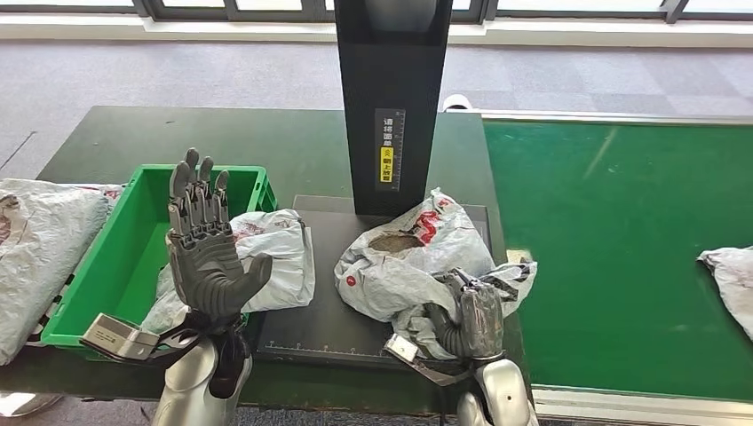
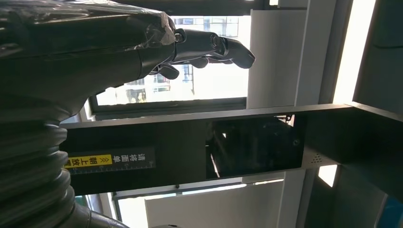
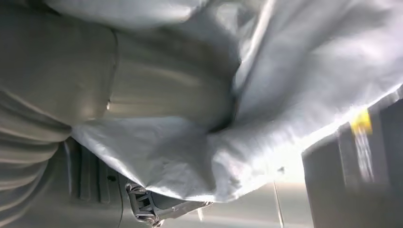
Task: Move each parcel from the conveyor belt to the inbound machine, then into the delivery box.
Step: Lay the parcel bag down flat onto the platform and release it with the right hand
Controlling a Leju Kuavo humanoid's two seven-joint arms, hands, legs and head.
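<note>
The right robot hand [image 1: 475, 315] was down on the black platform [image 1: 306, 324] of the inbound machine [image 1: 391, 98], its fingers wrapped into the near edge of a crumpled grey parcel [image 1: 404, 257] with red print. That parcel lay on the platform just in front of the machine's black upright post, which carried a yellow-and-white label [image 1: 388, 158]. From the right wrist camera the grey plastic [image 3: 266, 95] pressed close over the lens, and the picture was too blurred there for me to make out the fingers themselves, though the head view showed them gripping the bag.

The left robot hand [image 1: 206, 248] was raised, palm open and fingers spread upward, holding nothing. It hovered above the near right corner of the green delivery box [image 1: 107, 275]. A second grey parcel [image 1: 275, 257] lay draped over the right rim of that box, partly inside it and partly resting on the platform's left side. In the left wrist view the dark fingers [image 2: 214, 45] stretched out free against a bright window, with the machine's post beyond.

A third grey parcel [image 1: 728, 280] sat at the far right edge of the green conveyor belt [image 1: 613, 231], well apart from the machine. Another large grey bag [image 1: 40, 257] rested on the dark counter [image 1: 257, 133] to the left of the box.
</note>
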